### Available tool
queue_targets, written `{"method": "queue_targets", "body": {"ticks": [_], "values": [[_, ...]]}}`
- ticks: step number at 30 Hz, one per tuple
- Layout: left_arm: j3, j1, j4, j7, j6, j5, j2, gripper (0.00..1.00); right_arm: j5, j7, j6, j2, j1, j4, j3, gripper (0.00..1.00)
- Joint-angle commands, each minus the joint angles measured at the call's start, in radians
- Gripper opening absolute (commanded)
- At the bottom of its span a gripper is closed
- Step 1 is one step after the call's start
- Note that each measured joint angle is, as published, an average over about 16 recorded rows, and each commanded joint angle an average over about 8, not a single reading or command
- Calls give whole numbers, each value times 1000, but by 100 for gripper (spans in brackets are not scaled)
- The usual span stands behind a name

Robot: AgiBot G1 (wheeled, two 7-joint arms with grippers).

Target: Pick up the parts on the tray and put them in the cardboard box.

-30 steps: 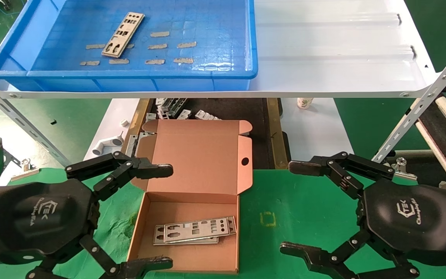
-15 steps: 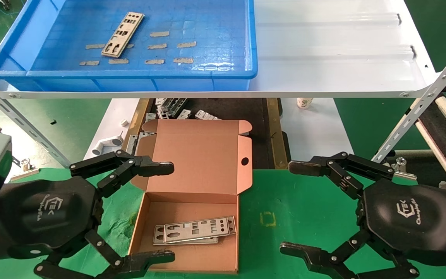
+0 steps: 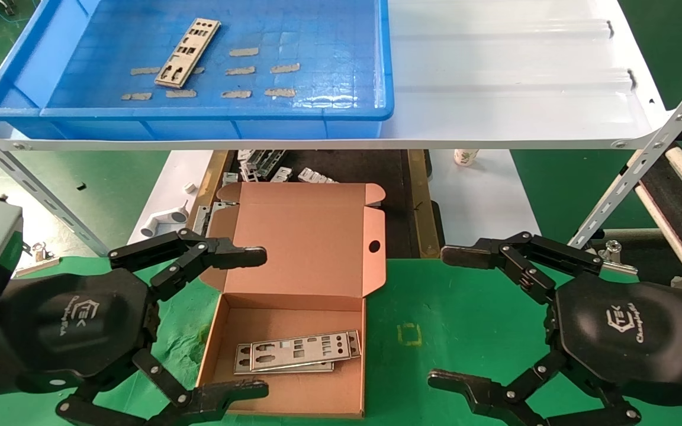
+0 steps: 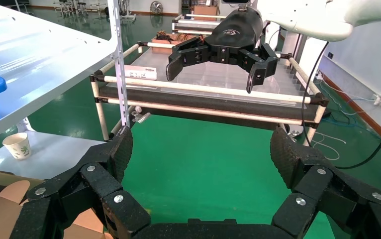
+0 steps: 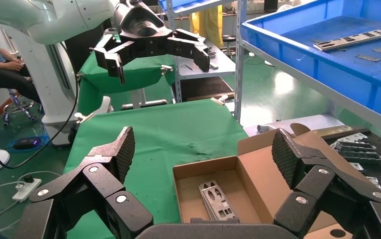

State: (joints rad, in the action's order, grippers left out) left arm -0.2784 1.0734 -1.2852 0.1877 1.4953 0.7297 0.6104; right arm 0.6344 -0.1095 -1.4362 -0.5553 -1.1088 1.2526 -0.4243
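**End Effector and Part Positions**

Left end effector [image 3: 261, 322]: spread wide, empty, straddling the 9 o'clock side of the open brown corrugated cardboard box [image 3: 308, 236]. Right end effector [image 3: 444, 316]: spread wide, empty, at 3 o'clock over the green tabletop [image 3: 465, 319]. Two thin punched silver-grey metal plates [image 3: 296, 352] inside the box. One more plate [image 3: 188, 52] in the shallow bright blue plastic tray [image 3: 317, 77], at 11 o'clock.

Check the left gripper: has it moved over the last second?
Yes. The left gripper, open, has edged slightly right and away from the robot against the cardboard box.
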Motion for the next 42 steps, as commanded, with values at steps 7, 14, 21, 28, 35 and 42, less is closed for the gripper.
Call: {"method": "queue_targets", "body": {"ticks": [7,14,21,28,35,42], "values": [[-1,1,2,-1,0,1,1,100,0,0,0,0,0,0,0,100],[-2,1,2,-1,0,1,1,100,0,0,0,0,0,0,0,100],[-2,2,3,-2,0,2,2,100,0,0,0,0,0,0,0,100],[-3,2,3,-2,0,2,2,100,0,0,0,0,0,0,0,100],[-3,2,4,-2,0,2,2,100,0,0,0,0,0,0,0,100],[-3,2,4,-2,0,2,2,100,0,0,0,0,0,0,0,100]]}}
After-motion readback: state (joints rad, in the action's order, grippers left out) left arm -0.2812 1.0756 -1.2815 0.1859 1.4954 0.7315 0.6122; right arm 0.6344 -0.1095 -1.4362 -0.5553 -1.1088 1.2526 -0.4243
